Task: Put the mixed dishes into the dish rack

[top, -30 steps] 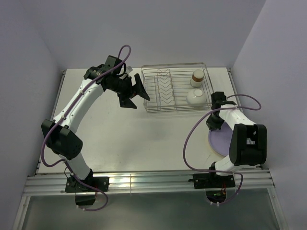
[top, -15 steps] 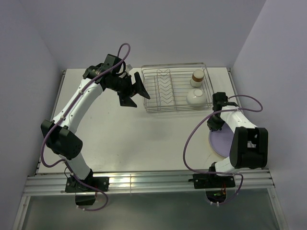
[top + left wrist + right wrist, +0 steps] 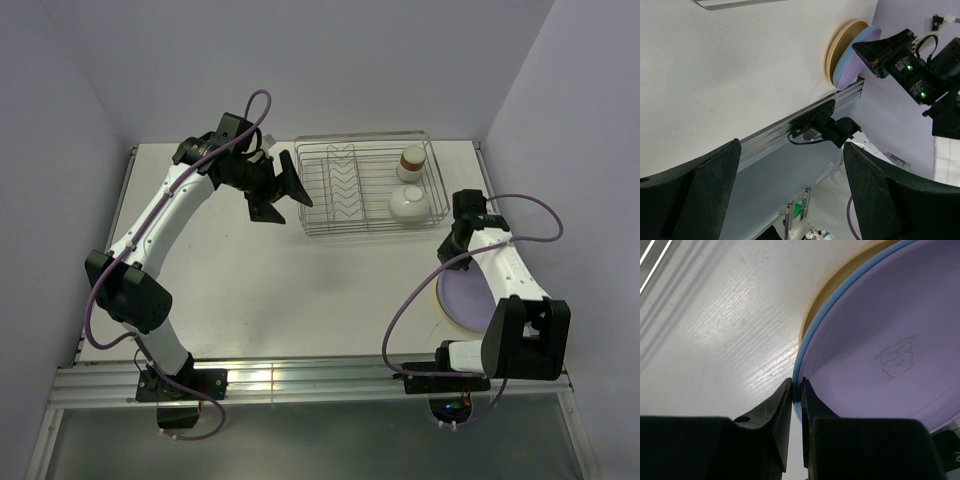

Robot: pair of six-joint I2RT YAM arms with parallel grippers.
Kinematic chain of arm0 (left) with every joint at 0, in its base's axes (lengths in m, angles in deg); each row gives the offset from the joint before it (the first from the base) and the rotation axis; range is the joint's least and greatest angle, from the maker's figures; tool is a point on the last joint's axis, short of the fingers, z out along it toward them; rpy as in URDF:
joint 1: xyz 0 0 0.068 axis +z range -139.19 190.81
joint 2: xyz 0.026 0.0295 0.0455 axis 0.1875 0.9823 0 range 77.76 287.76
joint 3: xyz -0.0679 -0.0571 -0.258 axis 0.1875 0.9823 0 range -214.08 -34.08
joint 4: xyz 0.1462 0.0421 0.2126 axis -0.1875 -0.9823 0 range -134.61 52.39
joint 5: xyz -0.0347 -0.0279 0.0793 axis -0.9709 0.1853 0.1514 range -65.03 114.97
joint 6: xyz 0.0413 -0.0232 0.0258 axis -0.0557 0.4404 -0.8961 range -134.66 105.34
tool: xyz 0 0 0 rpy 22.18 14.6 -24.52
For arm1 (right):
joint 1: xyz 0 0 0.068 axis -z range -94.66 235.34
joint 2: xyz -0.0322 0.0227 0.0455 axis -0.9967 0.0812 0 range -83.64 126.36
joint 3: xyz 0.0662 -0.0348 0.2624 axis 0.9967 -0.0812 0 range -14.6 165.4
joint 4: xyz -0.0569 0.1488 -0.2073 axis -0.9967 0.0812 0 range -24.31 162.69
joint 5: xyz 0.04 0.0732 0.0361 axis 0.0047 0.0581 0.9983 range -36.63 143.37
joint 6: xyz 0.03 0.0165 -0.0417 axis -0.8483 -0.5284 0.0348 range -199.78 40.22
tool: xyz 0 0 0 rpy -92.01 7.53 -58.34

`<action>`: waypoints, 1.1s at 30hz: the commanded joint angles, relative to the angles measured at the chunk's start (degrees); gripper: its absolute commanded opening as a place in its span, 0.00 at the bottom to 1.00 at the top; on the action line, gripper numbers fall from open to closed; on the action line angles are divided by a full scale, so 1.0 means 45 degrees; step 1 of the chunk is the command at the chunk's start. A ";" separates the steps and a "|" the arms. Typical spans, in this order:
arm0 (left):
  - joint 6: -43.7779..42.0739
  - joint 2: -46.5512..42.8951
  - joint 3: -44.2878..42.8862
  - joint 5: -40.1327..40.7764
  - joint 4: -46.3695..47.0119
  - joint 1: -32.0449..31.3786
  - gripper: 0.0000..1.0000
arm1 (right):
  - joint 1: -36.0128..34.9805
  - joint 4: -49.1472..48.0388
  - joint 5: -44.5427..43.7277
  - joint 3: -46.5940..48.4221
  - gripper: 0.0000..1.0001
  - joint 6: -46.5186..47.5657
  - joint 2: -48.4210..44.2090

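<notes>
The three plates lie stacked at the right near edge: lavender (image 3: 468,298) on top, blue (image 3: 811,337) under it, orange-yellow (image 3: 826,299) at the bottom. My right gripper (image 3: 450,262) is shut on the far rim of the lavender plate (image 3: 890,340), pinching it at the fingertips (image 3: 796,390); the blue rim sits tight against the outer finger. The dish rack (image 3: 302,190) stands at the back, holding the white bowl (image 3: 406,204) and the brown-rimmed cup (image 3: 412,160) at its right end. My left gripper (image 3: 282,196) is open and empty, in the air just left of the rack.
The left wrist view looks across the table at the plate stack (image 3: 845,55) and the right arm (image 3: 905,65). Walls close in the table at the back and on both sides. The aluminium rail (image 3: 300,380) runs along the near edge.
The right arm's elbow has swung out toward the right and near edge while its gripper stays at the plate rim. The left gripper has not moved.
</notes>
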 commanded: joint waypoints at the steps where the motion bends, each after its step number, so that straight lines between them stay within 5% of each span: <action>1: -0.0175 -0.0297 -0.0302 -0.0245 0.0149 0.0036 0.89 | 0.0091 0.0433 0.0351 0.0524 0.00 -0.0013 -0.0802; 8: -0.0136 -0.0238 -0.0224 -0.0401 0.0266 -0.0062 0.89 | 0.0033 -0.0153 0.2107 0.0445 0.00 0.0534 0.0036; 14: -0.0077 -0.0316 -0.0068 -0.0382 0.0305 -0.0101 0.89 | -0.1079 0.0001 0.1234 0.0776 0.00 0.0808 0.0330; 33: -0.0018 -0.0531 -0.0126 0.0319 0.0033 -0.0120 0.89 | -1.0137 0.2795 -0.2363 0.3568 0.00 -0.2316 0.2945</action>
